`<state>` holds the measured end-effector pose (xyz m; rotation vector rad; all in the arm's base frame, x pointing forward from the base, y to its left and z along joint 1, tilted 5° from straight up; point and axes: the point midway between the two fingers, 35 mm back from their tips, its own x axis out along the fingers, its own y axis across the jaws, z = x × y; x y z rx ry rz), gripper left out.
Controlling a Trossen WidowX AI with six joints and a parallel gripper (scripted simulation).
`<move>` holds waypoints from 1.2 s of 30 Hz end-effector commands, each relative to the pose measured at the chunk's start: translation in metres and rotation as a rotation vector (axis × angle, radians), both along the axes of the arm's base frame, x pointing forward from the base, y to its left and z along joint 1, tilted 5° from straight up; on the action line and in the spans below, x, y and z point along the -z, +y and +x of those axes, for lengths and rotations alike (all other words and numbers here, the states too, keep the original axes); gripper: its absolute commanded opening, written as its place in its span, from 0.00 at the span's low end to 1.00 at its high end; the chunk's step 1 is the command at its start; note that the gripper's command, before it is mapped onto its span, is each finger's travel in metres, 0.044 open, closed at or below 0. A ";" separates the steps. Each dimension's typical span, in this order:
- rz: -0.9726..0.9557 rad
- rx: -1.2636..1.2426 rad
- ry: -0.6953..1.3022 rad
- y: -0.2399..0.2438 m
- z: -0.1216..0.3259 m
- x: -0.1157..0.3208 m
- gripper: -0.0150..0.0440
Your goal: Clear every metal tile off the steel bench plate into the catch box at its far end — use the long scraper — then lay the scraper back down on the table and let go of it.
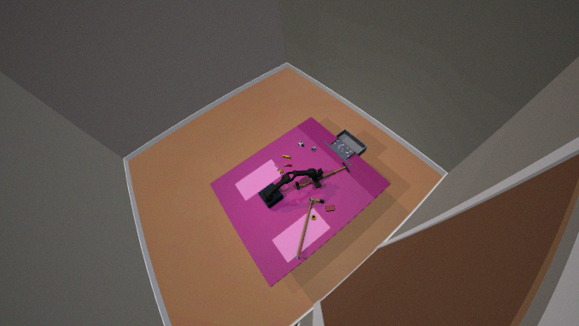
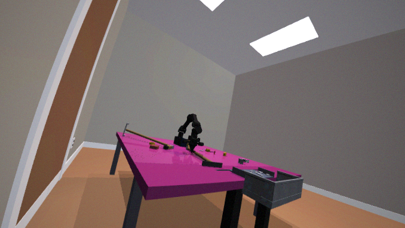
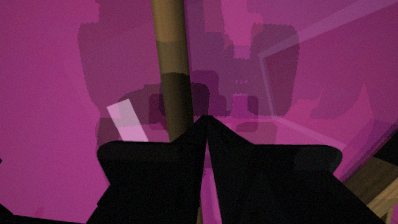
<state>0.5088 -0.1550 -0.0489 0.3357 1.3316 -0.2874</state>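
Observation:
The long scraper (image 1: 335, 172) (image 2: 203, 156) (image 3: 171, 30) lies on the magenta table. Its wooden handle runs under the arm, and its wide dark blade (image 1: 346, 166) (image 2: 212, 164) points toward the steel plate. My gripper (image 2: 192, 151) (image 3: 206, 119) is shut and empty, low over the table. In the wrist view the handle passes left of the fingertips and partly behind the left finger. Several small tiles (image 1: 342, 146) (image 2: 260, 172) are on the steel plate (image 1: 347, 156). The catch box (image 1: 362, 150) (image 2: 287, 191) is at the plate's far end, beyond the table edge.
A second long wooden-handled tool (image 1: 304, 228) (image 2: 146, 138) lies to one side, near a reddish block (image 1: 330, 208) (image 2: 154, 147) and a yellow ring (image 1: 313, 217). On the other side lie a yellow piece (image 1: 286, 157), a red piece (image 1: 288, 165) and grey metal parts (image 1: 301, 143).

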 end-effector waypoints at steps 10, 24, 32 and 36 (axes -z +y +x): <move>0.001 -0.001 0.000 0.015 0.006 -0.001 0.25; 0.000 0.001 -0.001 0.013 0.007 -0.022 0.25; 0.000 0.001 -0.001 0.011 0.007 -0.053 0.25; 0.000 0.001 -0.001 0.010 0.006 -0.069 0.25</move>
